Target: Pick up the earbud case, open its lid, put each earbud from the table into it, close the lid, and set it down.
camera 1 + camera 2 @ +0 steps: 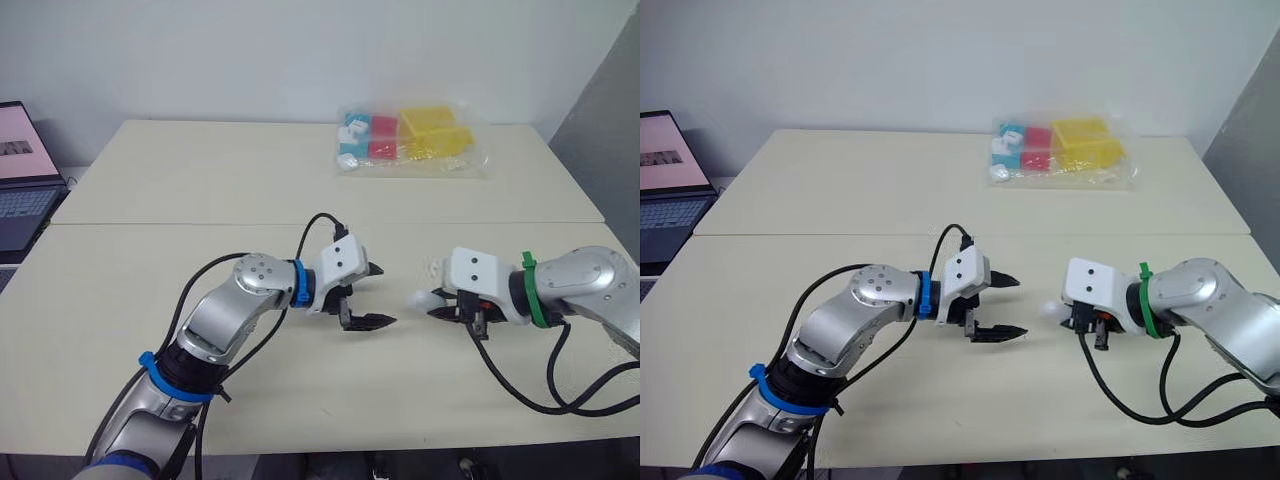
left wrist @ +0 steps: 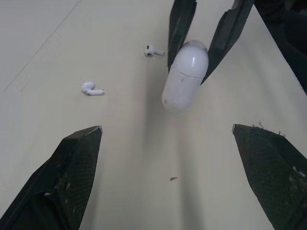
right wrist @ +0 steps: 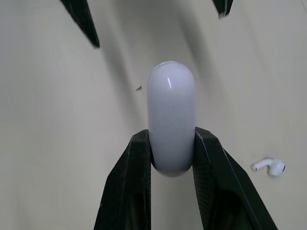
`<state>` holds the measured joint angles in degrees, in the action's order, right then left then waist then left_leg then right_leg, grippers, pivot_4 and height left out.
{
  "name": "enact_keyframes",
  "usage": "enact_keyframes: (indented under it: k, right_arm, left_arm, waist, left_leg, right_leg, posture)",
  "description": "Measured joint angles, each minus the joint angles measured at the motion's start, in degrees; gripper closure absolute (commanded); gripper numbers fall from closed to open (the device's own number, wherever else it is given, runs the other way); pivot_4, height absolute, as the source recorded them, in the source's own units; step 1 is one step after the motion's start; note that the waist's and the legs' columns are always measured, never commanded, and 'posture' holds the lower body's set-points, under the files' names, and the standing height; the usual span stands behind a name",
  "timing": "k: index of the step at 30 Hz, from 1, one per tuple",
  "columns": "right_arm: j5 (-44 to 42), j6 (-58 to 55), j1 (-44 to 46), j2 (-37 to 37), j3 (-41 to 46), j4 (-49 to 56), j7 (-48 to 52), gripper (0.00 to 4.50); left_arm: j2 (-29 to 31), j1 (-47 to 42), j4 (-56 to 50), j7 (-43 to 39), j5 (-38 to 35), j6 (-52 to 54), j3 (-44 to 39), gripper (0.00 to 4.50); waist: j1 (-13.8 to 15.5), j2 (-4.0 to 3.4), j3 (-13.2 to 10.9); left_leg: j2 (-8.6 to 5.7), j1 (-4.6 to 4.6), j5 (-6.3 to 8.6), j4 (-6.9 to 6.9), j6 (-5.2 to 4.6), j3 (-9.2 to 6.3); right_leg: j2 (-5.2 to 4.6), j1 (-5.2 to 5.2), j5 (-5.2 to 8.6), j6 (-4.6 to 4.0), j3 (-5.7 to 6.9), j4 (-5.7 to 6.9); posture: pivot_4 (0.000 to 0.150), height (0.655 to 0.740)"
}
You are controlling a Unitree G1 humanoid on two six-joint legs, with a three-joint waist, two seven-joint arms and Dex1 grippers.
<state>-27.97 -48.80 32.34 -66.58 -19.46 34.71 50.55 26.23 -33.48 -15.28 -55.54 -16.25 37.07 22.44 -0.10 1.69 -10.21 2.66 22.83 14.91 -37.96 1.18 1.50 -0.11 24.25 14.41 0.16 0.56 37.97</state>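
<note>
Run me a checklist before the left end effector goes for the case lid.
1. Earbud case clamped in right end effector: ok.
2. Left end effector open, facing the case: ok.
3. Lid open: not ok, it is shut.
4. First earbud and second earbud lying on the table: ok.
5. Which end of the case carries the lid: cannot tell.

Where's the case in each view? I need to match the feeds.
Left eye: case right of centre, at the right gripper.
Right eye: case, same spot.
Left wrist: case between the far fingers.
Right wrist: case between its own fingers.
Shared landmark: the right gripper holding it.
</note>
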Motion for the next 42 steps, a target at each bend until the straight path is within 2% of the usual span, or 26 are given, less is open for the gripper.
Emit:
enact_keyframes:
  k: [19,22,27,31,32,40,41,42]
  right_arm:
    - [3.18,-1.19,0.61,4.17,0.26,0.47,4.46,3.74]
    - [4.01,-1.19,0.82,4.6,0.26,0.47,4.64,3.74]
    - [4.21,-1.76,0.92,5.46,0.26,0.47,4.89,3.74]
    - [4.29,-2.01,1.06,5.57,0.26,0.45,5.44,3.74]
    - [4.24,-2.17,1.09,5.57,0.27,0.43,5.89,3.74]
    - [4.63,-3.79,1.65,6.19,0.26,0.27,6.7,3.74]
    - [4.62,-4.41,1.91,6.7,0.26,0.12,6.62,2.99]
    - [4.68,-4.57,2.26,7.15,0.3,0.07,6.19,2.68]
  left_arm:
    - [-2.69,-1.23,2.68,-1.6,-0.55,0.12,0.86,0.0]
    - [-2.68,-1.8,2.94,-2.08,-0.28,-0.53,0.87,0.56]
    - [-2.77,-2.19,3.82,-3.19,-0.48,-0.37,0.87,2.25]
    - [-2.84,-2.28,3.95,-3.87,-0.41,-0.25,0.88,3.42]
    - [-2.87,-2.28,3.84,-4.13,-0.33,-0.47,1.25,3.59]
    - [-2.89,-2.26,3.86,-3.83,-0.01,-1.12,1.75,3.6]
    - [-2.84,-2.25,3.88,-3.81,0.19,-1.28,1.76,3.6]
    - [-2.87,-2.21,3.99,-3.68,0.29,-1.28,1.79,3.62]
  waist:
    - [0.0,0.0,0.0]
    - [0.0,0.0,0.0]
    - [0.0,0.0,0.0]
    - [0.0,0.0,0.0]
    - [0.0,0.0,0.0]
    - [0.0,0.0,0.0]
    - [-0.01,0.0,0.0]
    - [-0.02,0.0,0.0]
  left_leg:
    - [-0.02,-0.01,0.0,-0.06,0.0,0.0]
    - [-0.03,-0.01,0.0,-0.07,0.0,-0.01]
    - [-0.03,-0.01,0.0,-0.08,0.0,-0.01]
    - [-0.03,-0.01,0.0,-0.09,0.0,-0.01]
    - [-0.03,-0.01,0.0,-0.09,0.0,-0.02]
    - [-0.03,-0.02,0.0,-0.1,0.0,-0.02]
    - [-0.03,-0.03,0.0,-0.1,-0.01,-0.01]
    - [-0.03,-0.03,0.0,-0.1,-0.01,-0.01]
  right_leg:
    - [-0.01,-0.01,0.0,0.0,-0.01,0.06]
    - [-0.01,-0.02,0.0,0.0,0.0,0.06]
    - [-0.01,-0.02,-0.01,-0.01,0.0,0.08]
    - [-0.01,-0.02,-0.01,-0.01,-0.01,0.09]
    - [-0.01,-0.02,-0.01,-0.01,0.0,0.09]
    - [-0.01,-0.02,-0.01,-0.01,0.0,0.11]
    - [-0.01,-0.02,-0.01,-0.01,-0.02,0.12]
    - [-0.01,-0.02,-0.01,-0.01,-0.02,0.13]
  posture:
    - [0.15,0.7358]
    - [0.15,0.7358]
    - [0.15,0.7358]
    - [0.15,0.7358]
    - [0.15,0.7358]
    - [0.15,0.7358]
    - [0.15,0.7358]
    - [0.15,0.7358]
